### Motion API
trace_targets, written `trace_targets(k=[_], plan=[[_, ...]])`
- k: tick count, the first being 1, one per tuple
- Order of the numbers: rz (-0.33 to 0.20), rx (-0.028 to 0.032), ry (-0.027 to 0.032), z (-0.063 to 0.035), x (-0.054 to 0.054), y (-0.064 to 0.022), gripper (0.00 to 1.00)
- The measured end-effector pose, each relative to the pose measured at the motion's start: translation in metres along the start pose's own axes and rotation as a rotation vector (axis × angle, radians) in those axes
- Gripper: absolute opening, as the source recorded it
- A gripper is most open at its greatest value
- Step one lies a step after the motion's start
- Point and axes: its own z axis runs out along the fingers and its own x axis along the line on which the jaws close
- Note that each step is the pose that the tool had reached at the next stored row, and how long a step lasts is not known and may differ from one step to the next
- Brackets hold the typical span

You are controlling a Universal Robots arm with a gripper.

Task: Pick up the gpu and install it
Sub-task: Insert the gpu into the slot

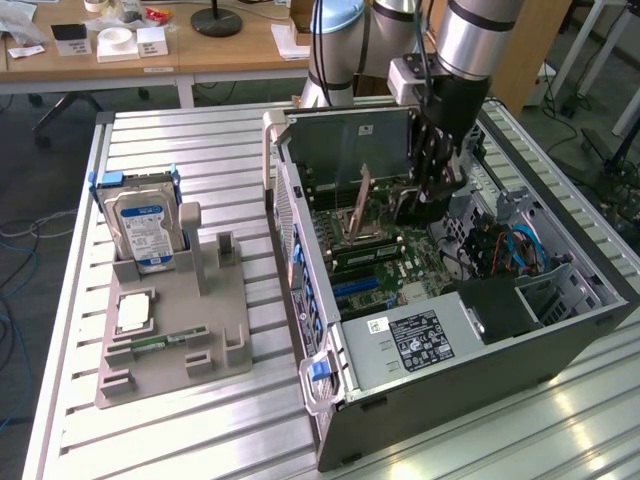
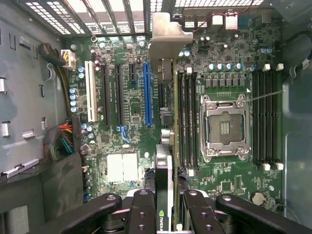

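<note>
The gpu [image 2: 165, 146] is a thin card seen edge-on, with its silver end bracket [image 2: 168, 36] at the far end near the case's rear grille. My gripper [image 2: 165, 202] is shut on it, with black fingers [image 2: 141, 209] on either side of the card. In the exterior view the gripper [image 1: 425, 195] is down inside the open computer case [image 1: 500, 355], and the gpu [image 1: 365, 200] stands on edge above the motherboard. The card hangs over the board between the blue slot [image 2: 147, 92] and the memory slots; whether it touches a slot I cannot tell.
A grey fixture [image 1: 215, 335] at the exterior view's left holds a hard drive [image 1: 140, 225], a processor chip [image 1: 133, 312] and a memory stick [image 1: 150, 345]. The case walls, the processor socket [image 2: 224, 126] and cable bundles [image 1: 510, 250] crowd the gripper.
</note>
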Motion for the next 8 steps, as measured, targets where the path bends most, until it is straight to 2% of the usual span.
trace_targets(k=[8], plan=[[0.000, 0.0001, -0.0010, 0.0040, 0.0027, 0.0097, 0.27]])
